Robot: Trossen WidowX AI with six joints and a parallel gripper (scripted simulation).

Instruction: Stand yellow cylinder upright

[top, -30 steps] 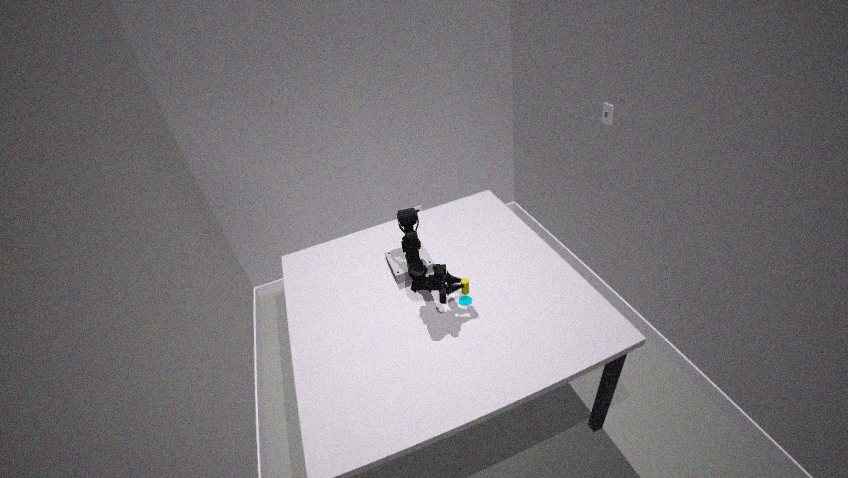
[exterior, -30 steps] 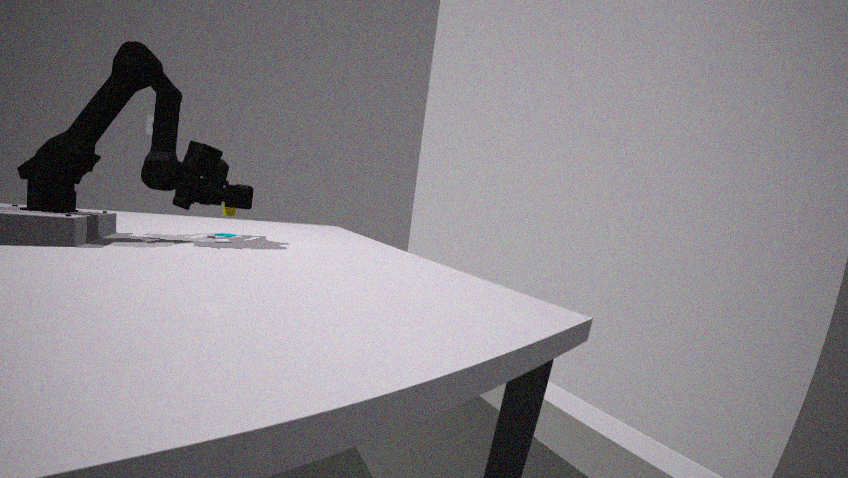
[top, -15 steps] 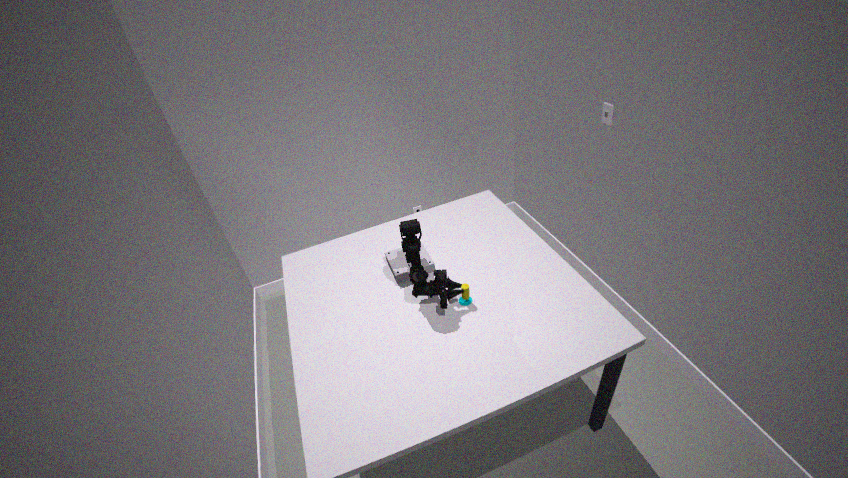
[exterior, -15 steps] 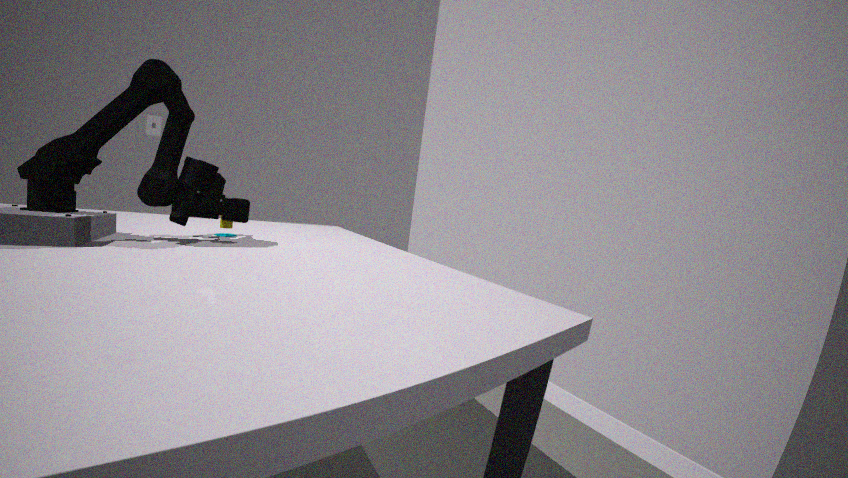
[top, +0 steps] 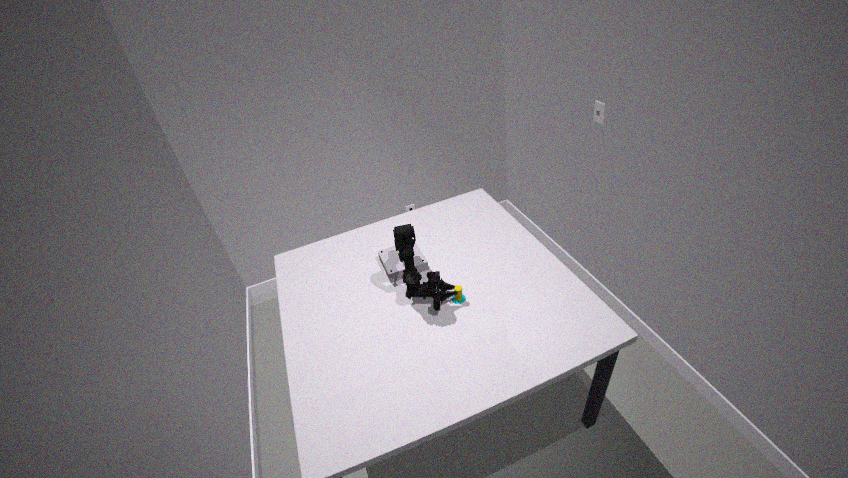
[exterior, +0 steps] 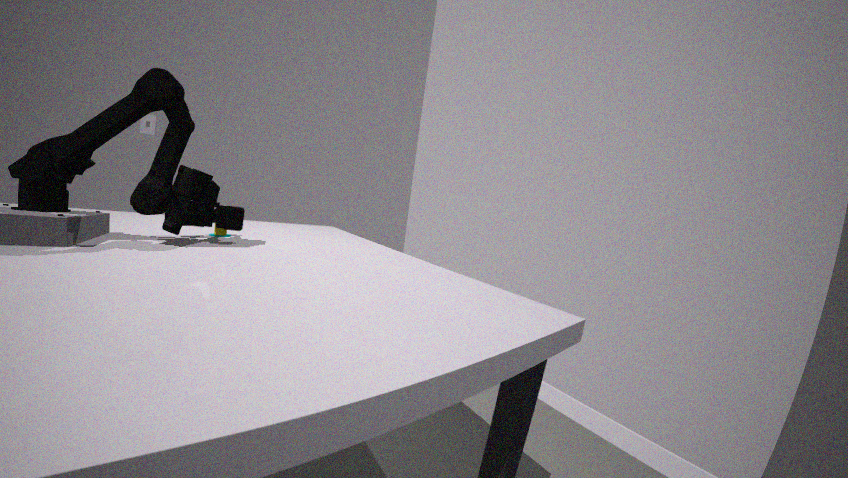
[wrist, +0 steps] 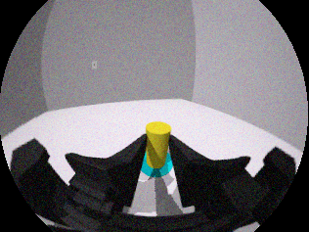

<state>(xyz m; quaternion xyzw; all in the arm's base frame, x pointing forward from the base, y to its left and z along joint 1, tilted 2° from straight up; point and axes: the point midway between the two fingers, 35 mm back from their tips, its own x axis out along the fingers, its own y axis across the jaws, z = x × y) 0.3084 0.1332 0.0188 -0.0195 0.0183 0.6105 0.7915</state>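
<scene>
The yellow tall cylinder (top: pixel 458 293) (exterior: pixel 220 231) (wrist: pixel 157 146) is upright between the fingertips. Its lower end is at the cyan circle (top: pixel 456 302) (exterior: pixel 212 235) (wrist: pixel 165 170), within its outline as far as the views show. Whether its base touches the table is too small to tell. My gripper (top: pixel 456 292) (wrist: pixel 157 136) is shut on the cylinder, low over the table. In the exterior view a finger hides the cylinder's upper part.
The white table (top: pixel 380 380) (exterior: pixel 267 332) (wrist: pixel 210 131) bears the arm's grey base plate (top: pixel 388 262) (exterior: pixel 35 228), behind the gripper. The arm's shadow falls around the circle. Grey walls stand beyond the table's edges.
</scene>
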